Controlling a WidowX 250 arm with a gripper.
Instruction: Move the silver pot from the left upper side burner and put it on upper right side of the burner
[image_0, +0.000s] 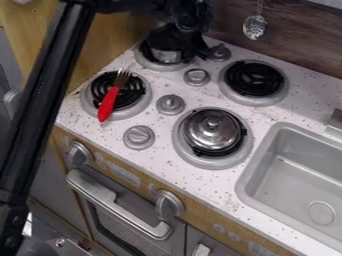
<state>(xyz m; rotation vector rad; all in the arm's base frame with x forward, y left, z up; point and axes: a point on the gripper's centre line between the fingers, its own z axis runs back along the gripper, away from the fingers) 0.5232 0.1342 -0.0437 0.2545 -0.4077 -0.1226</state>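
White speckled countertop of a toy kitchen runs diagonally across the frame, backed by a dark wood-grain panel at upper right and a light wood panel at upper left. A silver pot, the task's object, sits on the burner at upper center, partly hidden by the black gripper hanging just above and beside it. Whether the gripper is wide, narrow or holding the pot cannot be told from this angle. The black robot arm slants down the left side of the frame.

A red-handled fork lies across the burner at left, tines toward the top of the frame. Near the center, a round silver lid with a raised knob rests over another burner, while the black-coiled burner stands at upper right. Gray dials dot the counter between the burners. A slotted spoon hangs against the dark panel. At right is a gray sink; at lower left, an oven door's silver handle angles between two front knobs.
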